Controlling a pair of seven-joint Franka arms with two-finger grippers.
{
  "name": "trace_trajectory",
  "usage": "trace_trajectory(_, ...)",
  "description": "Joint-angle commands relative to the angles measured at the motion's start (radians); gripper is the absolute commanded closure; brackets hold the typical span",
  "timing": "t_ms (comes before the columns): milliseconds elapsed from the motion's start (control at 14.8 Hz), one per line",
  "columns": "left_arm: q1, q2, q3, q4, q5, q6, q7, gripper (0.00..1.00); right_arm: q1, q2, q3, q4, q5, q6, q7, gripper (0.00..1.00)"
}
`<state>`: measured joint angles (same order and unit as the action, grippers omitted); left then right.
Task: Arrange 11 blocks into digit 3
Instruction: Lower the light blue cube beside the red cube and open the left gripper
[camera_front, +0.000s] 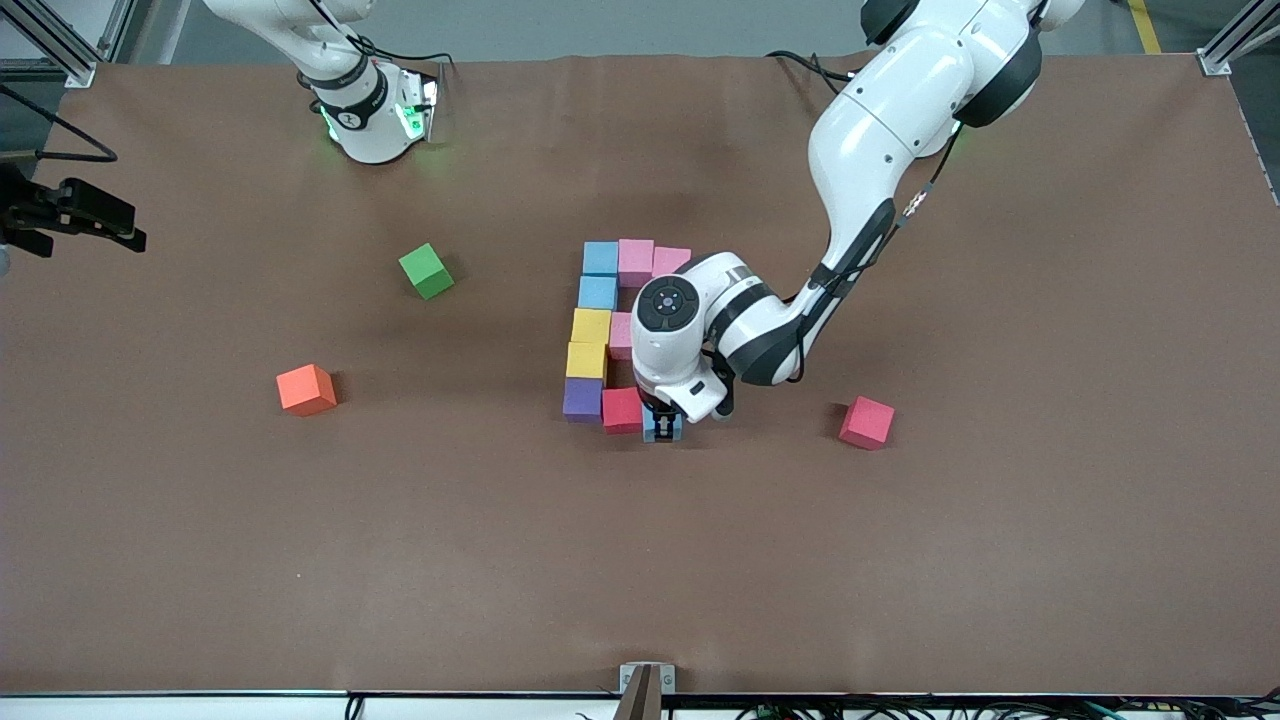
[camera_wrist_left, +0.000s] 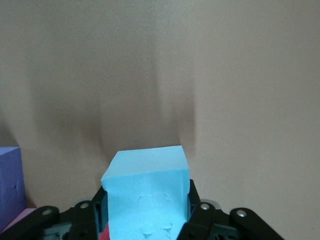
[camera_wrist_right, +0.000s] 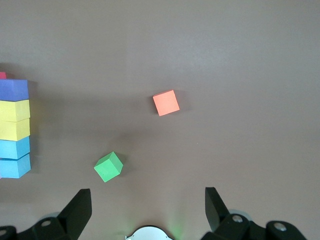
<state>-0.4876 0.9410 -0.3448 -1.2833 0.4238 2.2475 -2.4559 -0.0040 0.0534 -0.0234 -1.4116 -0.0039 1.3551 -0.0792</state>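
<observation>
Blocks stand joined in a many-coloured figure (camera_front: 600, 330): a light blue block (camera_front: 600, 257) and two pink ones (camera_front: 635, 260) in the row nearest the robots. A column of light blue, two yellow (camera_front: 590, 325) and purple (camera_front: 582, 398) runs toward the front camera, with a pink block (camera_front: 620, 335) beside the yellow. A red block (camera_front: 622, 410) sits beside the purple. My left gripper (camera_front: 662, 428) is shut on a light blue block (camera_wrist_left: 147, 185), low and right beside the red one. My right gripper (camera_wrist_right: 147, 197) waits open and empty high near its base.
A green cube (camera_front: 426, 270) and an orange cube (camera_front: 306, 389) lie apart toward the right arm's end of the table. A loose red block (camera_front: 866, 422) lies alone toward the left arm's end. The left arm's wrist covers part of the figure.
</observation>
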Motion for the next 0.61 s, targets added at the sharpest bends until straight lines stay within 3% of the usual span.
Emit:
trace_trajectory(0,-0.026,0.065,0.003,0.015,-0.013,0.035,0.041,0.71,0.01,-0.035,-0.006,-0.046,0.019,0.018,-0.007,0.0)
trace_trajectory(541,-0.014,0.047,0.003,-0.005,-0.026,0.024,0.04,0.71,0.007,-0.098,0.0,-0.101,0.019,0.029,-0.007,0.0)
